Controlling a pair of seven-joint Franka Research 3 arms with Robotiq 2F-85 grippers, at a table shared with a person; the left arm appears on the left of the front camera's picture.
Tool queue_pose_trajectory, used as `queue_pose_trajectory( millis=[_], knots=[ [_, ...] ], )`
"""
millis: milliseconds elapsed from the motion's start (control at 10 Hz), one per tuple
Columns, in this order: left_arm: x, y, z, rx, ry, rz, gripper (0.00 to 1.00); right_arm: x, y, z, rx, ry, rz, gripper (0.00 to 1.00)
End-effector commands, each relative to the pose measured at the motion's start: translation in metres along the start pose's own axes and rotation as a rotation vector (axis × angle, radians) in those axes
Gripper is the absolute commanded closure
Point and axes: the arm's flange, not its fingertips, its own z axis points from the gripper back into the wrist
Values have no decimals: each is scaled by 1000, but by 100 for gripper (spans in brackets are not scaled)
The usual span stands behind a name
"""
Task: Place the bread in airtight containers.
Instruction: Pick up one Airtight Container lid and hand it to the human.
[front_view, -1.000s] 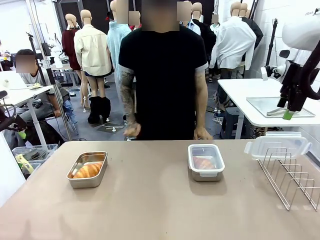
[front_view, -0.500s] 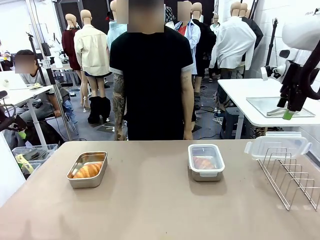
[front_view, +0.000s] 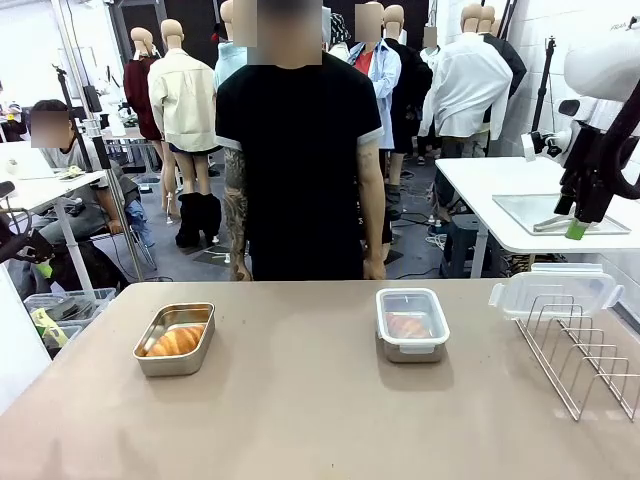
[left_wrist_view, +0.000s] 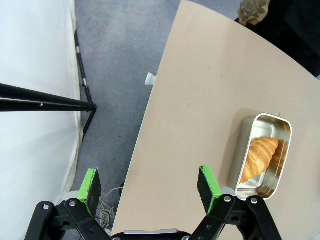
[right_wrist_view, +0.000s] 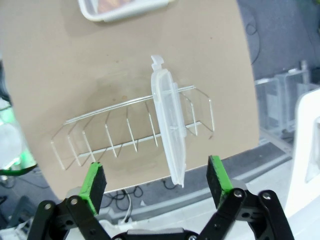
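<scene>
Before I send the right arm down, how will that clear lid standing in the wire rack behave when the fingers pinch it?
The clear white-rimmed plastic lid stands on edge between the thin wire rack prongs, so it probably tips or slides if nudged. It looks thin and light, likely flexing under a pinch. Its smooth plastic may slip on the green pads; the light rack might lift with it.

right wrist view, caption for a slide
Open right hand above a clear lid standing in the wire rack.

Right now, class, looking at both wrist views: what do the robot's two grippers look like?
The left gripper and the right gripper match: each has black jointed linkage arms with silver pivot pins, ending in two fingers faced with bright green pads. In the front view, the right arm's white shell carries the black gripper body.
</scene>
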Motion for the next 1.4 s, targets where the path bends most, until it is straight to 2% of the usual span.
queue_pose_trajectory(
  millis=[0,400,600,800,1200,1300],
  knots=[
    [-3,2,1,22,-5,-2,0,7,12,-21,-69,57,-5,0],
    [-3,2,1,22,-5,-2,0,4,-22,-86,-45,153,-42,0],
    [-3,2,1,22,-5,-2,0,0,-31,-101,-49,147,-8,0],
    [-3,2,1,22,-5,-2,0,1,-42,-117,20,163,20,0],
    [-3,2,1,22,-5,-2,0,6,-61,-142,81,215,54,0],
    [-3,2,1,22,-5,-2,0,6,-62,-141,83,207,68,9]
  ],
)
